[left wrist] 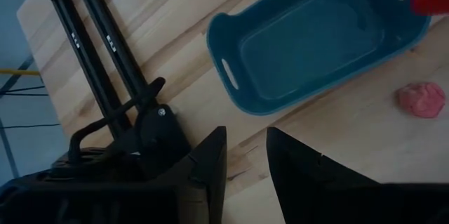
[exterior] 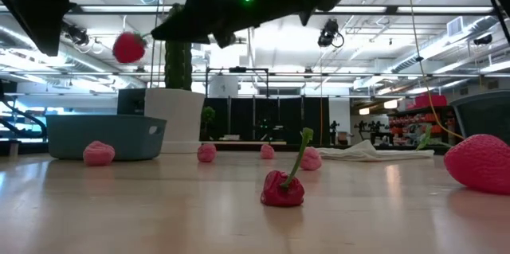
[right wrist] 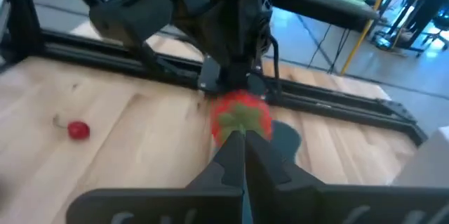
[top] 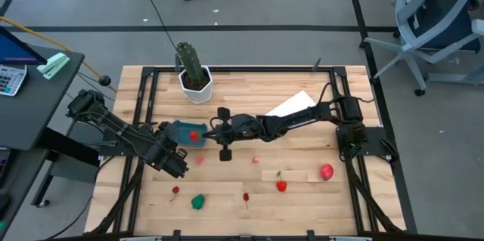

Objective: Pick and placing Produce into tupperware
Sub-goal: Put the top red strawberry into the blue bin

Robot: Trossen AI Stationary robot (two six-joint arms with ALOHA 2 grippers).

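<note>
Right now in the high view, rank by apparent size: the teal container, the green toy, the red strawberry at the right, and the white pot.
1. Teal container, partly hidden by both arms
2. White pot
3. Green toy and red strawberry look alike; not ranking them.

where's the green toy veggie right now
In the high view the green piece lies on the table's near edge, left of centre, between a small red cherry and a red stemmed piece, in front of the left gripper.
</note>
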